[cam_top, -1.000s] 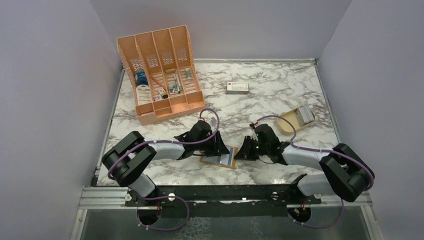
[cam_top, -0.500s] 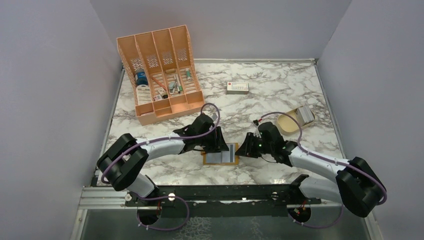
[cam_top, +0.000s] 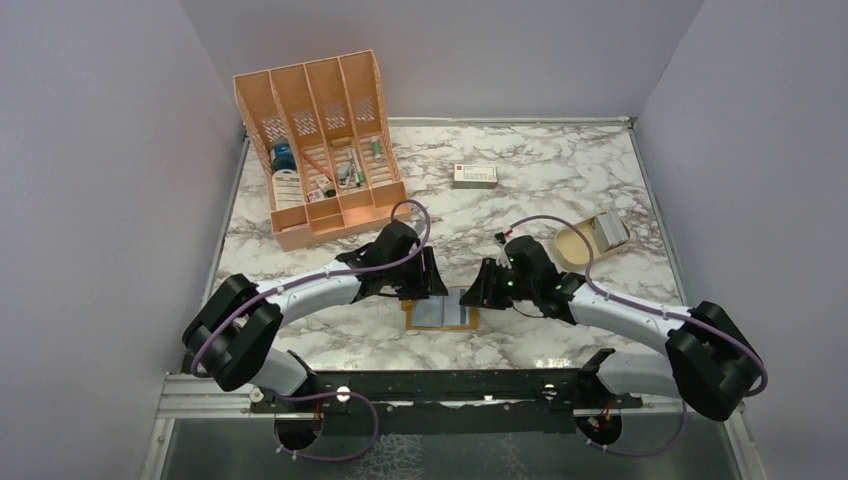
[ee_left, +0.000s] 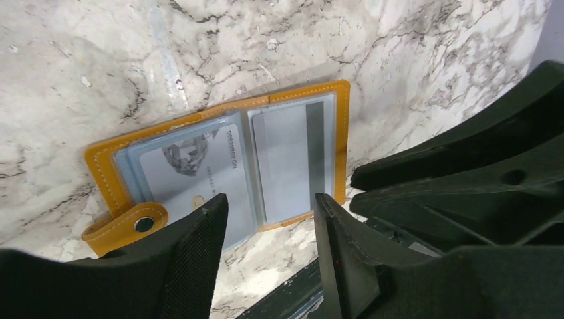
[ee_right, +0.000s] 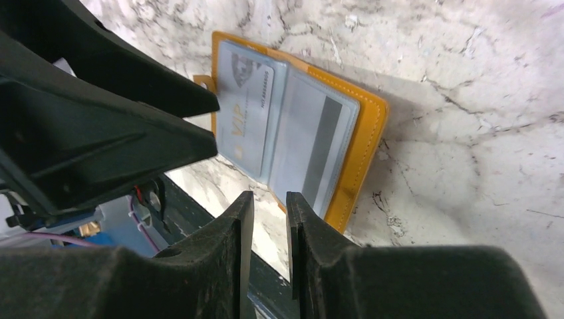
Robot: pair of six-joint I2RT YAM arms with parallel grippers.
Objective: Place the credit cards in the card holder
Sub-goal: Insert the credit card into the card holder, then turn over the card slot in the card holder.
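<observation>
The mustard-orange card holder [cam_top: 440, 316] lies open and flat on the marble near the front edge. Its grey-blue pockets hold two cards. One is a printed card [ee_left: 186, 166] on the stud side, the other a striped card [ee_left: 286, 156]. Both also show in the right wrist view, printed [ee_right: 246, 126] and striped [ee_right: 312, 153]. My left gripper [cam_top: 432, 290] [ee_left: 269, 199] is open and empty just beyond the holder's far edge. My right gripper [cam_top: 478, 298] [ee_right: 269, 196] is at the holder's right edge, its jaws a narrow gap apart with nothing between them. More grey cards [cam_top: 607, 232] lie in a dish.
A tan oval dish [cam_top: 575, 245] sits at the right. A white box with a red mark [cam_top: 474, 175] lies at the back. A large orange desk organiser [cam_top: 320, 140] stands at the back left. The black base rail [cam_top: 440, 385] runs along the near edge.
The holder was tilted under my left gripper and now lies flat and square. Both grippers have drawn back off it toward the far side.
</observation>
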